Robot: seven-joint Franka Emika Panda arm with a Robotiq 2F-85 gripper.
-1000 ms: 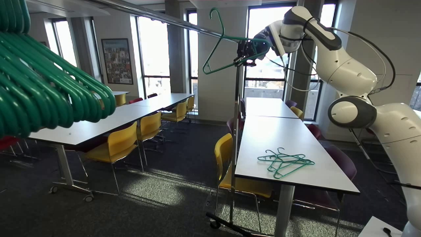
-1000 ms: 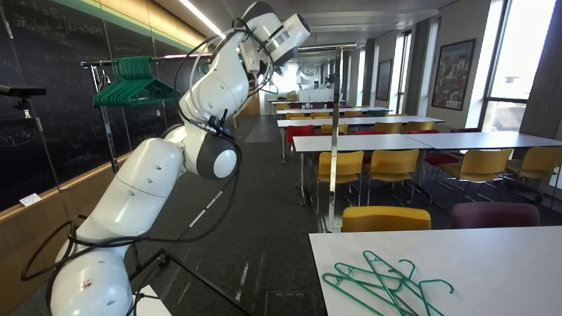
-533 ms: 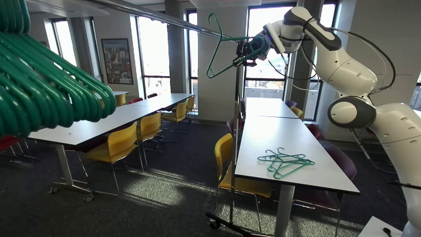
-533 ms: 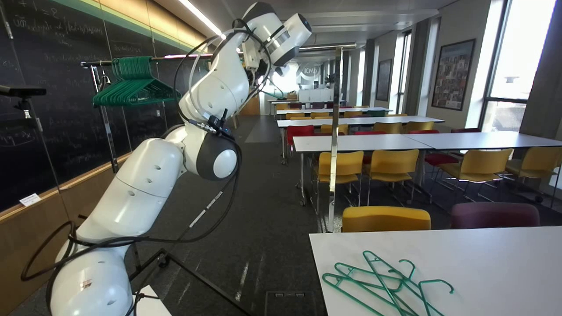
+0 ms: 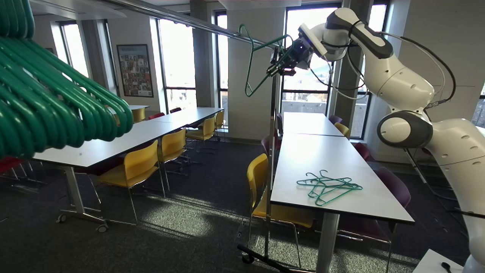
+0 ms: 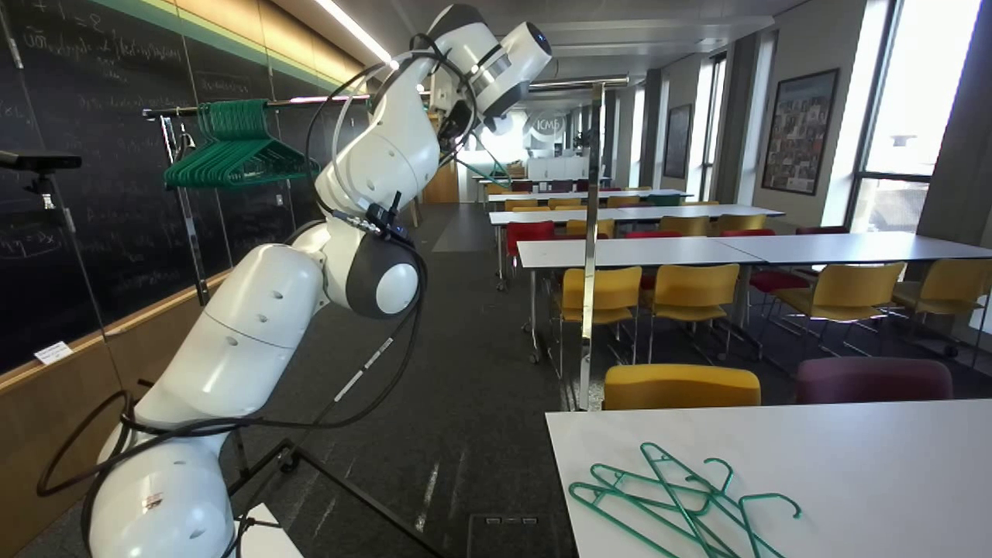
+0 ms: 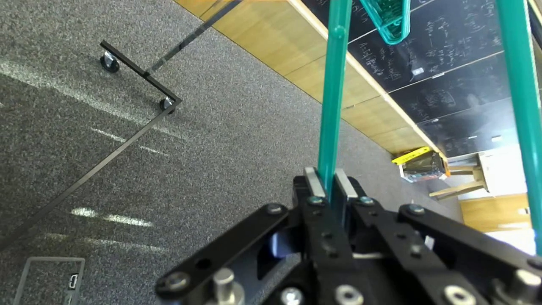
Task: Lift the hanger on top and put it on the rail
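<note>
The thin green hanger was up in the air by the rail. In an exterior view its hook showed right at the rail, but I could not tell if the two touched. The claw was nearly closed, with just a thin gap between its two fingers, and it held one bar of the hanger tight in that gap. Both fingers touched the bar, one on each side. The claw showed near the rail, at the end of the big white arm. A bunch of green hangers hung from the rail, and a blackboard stood behind the rail in an exterior view. Lower than the rail, a white table had a few loose hangers lying on it in a messy pile.
</note>
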